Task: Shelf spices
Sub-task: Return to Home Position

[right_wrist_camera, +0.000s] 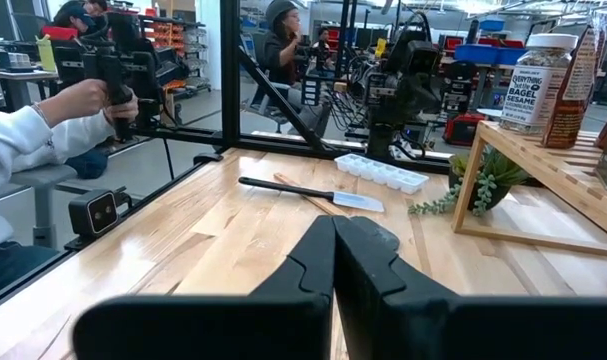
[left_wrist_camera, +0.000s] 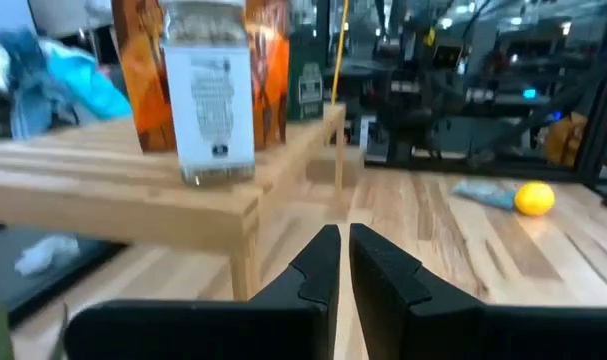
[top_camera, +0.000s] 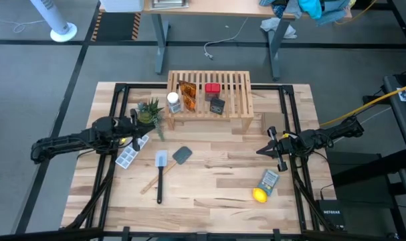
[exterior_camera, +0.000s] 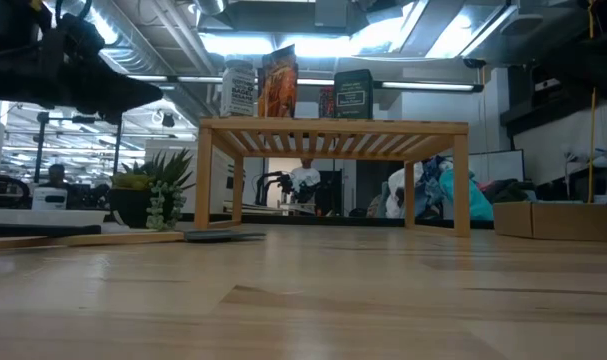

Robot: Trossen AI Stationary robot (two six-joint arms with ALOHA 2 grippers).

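The light wooden shelf (top_camera: 233,100) stands at the table's far middle. On its slatted top stand the white-capped bottle (top_camera: 174,102), the amber-orange packets (top_camera: 187,93), the red box (top_camera: 212,88) and the black box (top_camera: 217,105). The low view shows the bottle (exterior_camera: 239,88), a packet (exterior_camera: 279,82) and the black box (exterior_camera: 353,94) upright on the shelf (exterior_camera: 333,127). My left gripper (top_camera: 140,127) hovers shut left of the shelf, facing the bottle (left_wrist_camera: 211,95). My right gripper (top_camera: 263,150) hovers shut to the right, nearer than the shelf, and holds nothing.
A potted plant (top_camera: 149,112) stands at the shelf's left leg beside my left gripper. An ice tray (top_camera: 131,152), a white spatula (top_camera: 161,169) and a grey spatula (top_camera: 181,155) lie left of centre. A grey-blue packet (top_camera: 269,181) and a lemon (top_camera: 259,195) lie near right. A person's sleeve (right_wrist_camera: 23,150) shows beyond the table.
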